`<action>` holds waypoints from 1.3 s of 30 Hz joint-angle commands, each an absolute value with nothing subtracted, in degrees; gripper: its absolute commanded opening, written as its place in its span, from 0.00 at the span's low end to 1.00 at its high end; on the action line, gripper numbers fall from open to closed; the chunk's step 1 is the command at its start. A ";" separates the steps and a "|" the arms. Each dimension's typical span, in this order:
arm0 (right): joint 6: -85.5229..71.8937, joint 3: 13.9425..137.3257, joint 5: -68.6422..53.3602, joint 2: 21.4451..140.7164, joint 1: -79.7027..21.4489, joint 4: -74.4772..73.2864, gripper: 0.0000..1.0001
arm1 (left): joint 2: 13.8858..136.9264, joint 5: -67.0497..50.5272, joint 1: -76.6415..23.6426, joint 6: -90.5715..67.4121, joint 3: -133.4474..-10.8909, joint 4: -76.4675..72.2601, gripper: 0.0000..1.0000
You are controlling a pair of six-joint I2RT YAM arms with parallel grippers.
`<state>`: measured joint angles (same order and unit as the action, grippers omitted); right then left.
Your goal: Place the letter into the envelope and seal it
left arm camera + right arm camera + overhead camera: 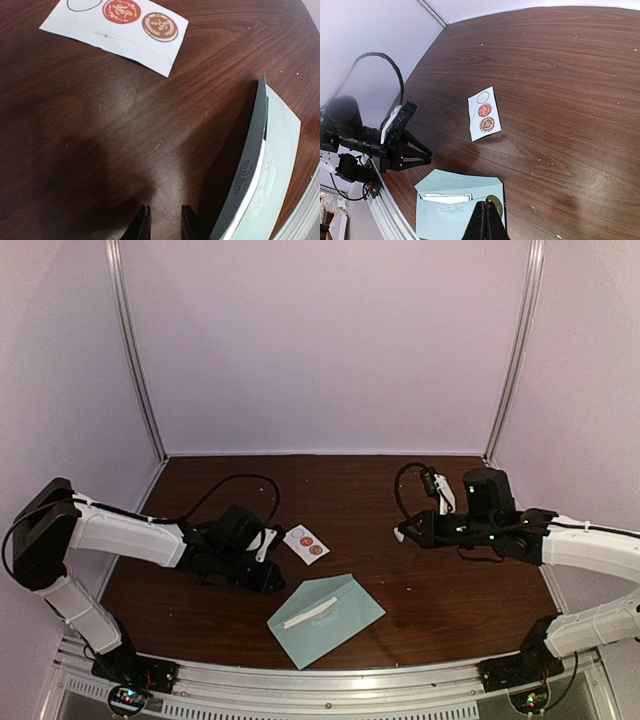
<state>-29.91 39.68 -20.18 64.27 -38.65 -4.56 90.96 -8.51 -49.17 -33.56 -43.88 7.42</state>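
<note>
The light blue envelope (335, 625) lies at the near middle of the table with its flap open. The letter (447, 198) is tucked in its pocket, with only a white top edge (308, 612) showing. My left gripper (272, 580) is low over the wood just left of the envelope. Its jaws stand slightly apart with nothing between them (162, 210), and the raised flap (250, 165) is beside them. My right gripper (403, 533) hovers to the envelope's upper right, shut (486, 204) on a round olive-and-gold sticker (495, 201).
A white sticker strip (306, 543) lies on the wood behind the envelope, with a red seal, a brown seal and one bare circle (120, 30). Lilac walls close the back and sides. A metal rail (330, 680) runs along the near edge.
</note>
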 commanded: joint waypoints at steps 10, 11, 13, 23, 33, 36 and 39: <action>-29.86 38.59 -20.73 65.04 -39.21 -2.02 0.00 | 93.72 -11.99 -54.26 -28.73 -47.17 4.90 0.17; -29.88 38.51 -20.78 64.98 -39.24 -2.02 0.00 | 93.68 -11.76 -54.53 -28.74 -47.36 4.86 0.17; -29.97 38.37 -20.71 64.84 -39.25 -2.02 0.00 | 93.46 -11.15 -55.11 -28.87 -47.65 4.77 0.17; -29.77 38.01 -20.74 64.24 -39.33 -2.29 0.00 | 93.36 -9.26 -58.50 -30.07 -49.29 4.20 0.15; -29.78 37.58 -21.13 64.60 -39.45 -1.85 0.00 | 94.13 -9.37 -61.45 -32.43 -48.75 2.55 0.10; -29.61 37.42 -21.25 64.64 -39.53 -1.85 0.00 | 94.27 -9.52 -62.30 -32.90 -48.32 2.04 0.09; -29.62 37.12 -21.80 64.85 -39.74 -1.40 0.00 | 94.56 -10.31 -62.68 -33.77 -47.62 1.30 0.07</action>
<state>-29.91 38.15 -20.84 64.95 -39.13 -3.16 93.86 -9.65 -61.98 -32.16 -48.23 5.26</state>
